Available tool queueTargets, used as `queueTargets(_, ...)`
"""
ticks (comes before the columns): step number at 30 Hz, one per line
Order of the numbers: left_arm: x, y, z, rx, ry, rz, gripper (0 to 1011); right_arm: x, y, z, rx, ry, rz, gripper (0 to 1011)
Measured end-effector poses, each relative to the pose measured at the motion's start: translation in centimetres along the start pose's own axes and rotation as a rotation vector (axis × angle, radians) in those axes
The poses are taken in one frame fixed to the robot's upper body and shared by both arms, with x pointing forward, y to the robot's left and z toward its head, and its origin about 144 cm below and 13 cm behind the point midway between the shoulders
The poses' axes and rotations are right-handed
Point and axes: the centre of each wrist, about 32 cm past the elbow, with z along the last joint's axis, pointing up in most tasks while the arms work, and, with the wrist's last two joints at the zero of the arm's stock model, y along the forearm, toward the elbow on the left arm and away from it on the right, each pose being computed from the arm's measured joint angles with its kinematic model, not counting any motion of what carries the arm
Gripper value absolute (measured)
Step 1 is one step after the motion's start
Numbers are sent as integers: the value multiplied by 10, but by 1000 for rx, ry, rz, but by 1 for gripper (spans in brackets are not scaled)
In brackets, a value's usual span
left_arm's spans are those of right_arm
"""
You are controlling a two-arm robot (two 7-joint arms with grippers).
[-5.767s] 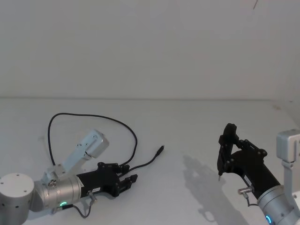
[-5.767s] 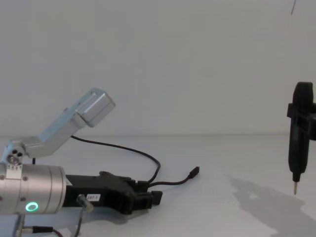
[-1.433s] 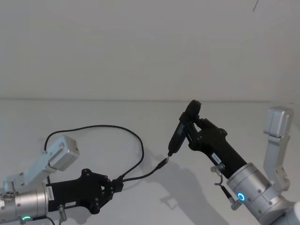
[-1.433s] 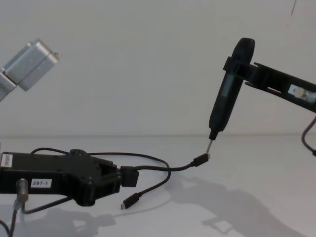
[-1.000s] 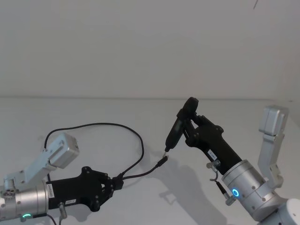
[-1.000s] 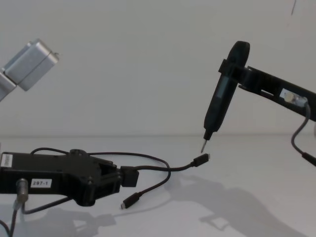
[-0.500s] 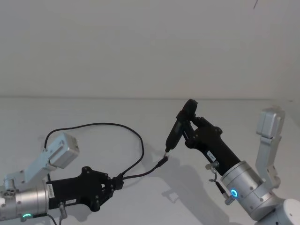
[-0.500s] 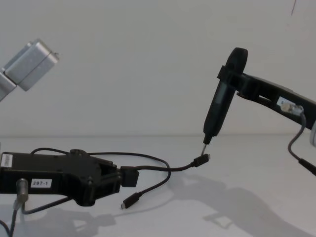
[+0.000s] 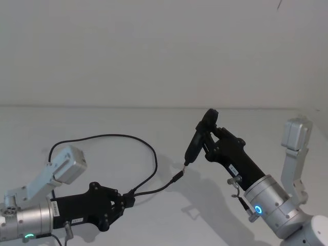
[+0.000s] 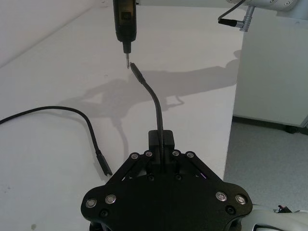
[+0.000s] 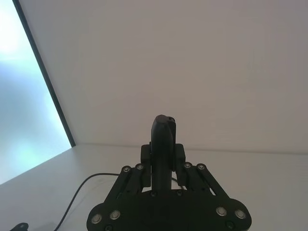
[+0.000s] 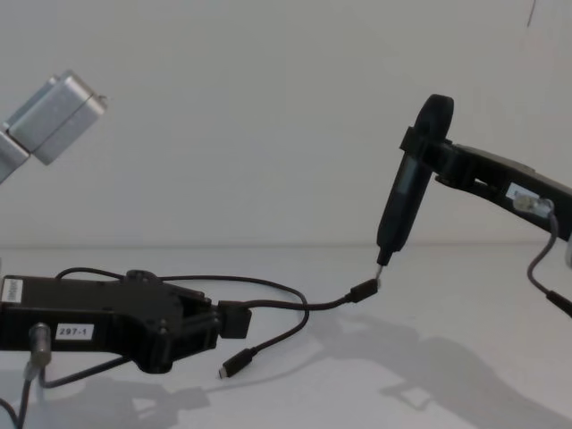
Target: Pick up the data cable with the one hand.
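Observation:
The data cable [image 9: 148,148] is thin and black and loops over the white table. My left gripper [image 9: 126,200], which has a white label [image 12: 73,332], is shut on the cable's fork block [image 12: 234,318] low over the table. One short end rises to a plug [image 12: 362,290] held in the air. The other plug [image 12: 234,362] lies on the table. My right gripper [image 9: 211,141] is shut on a black pen-shaped tool [image 12: 408,198]. Its metal tip [image 12: 383,260] sits right at the raised plug [image 10: 136,73].
The white table [image 9: 102,123] runs back to a plain white wall. In the left wrist view the table edge [image 10: 236,91] drops off to a grey floor. The silver camera block [image 12: 55,105] on my left wrist stands above the left arm.
My right arm has shifted the pen tool left and up, bringing its tip to the raised plug. The left gripper has shut on the cable and lifted it.

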Motion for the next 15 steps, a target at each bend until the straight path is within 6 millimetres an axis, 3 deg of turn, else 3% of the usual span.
queueTargets(15,0,0,0,0,0,0,39,8,-4,3,-15,-7,6,279)
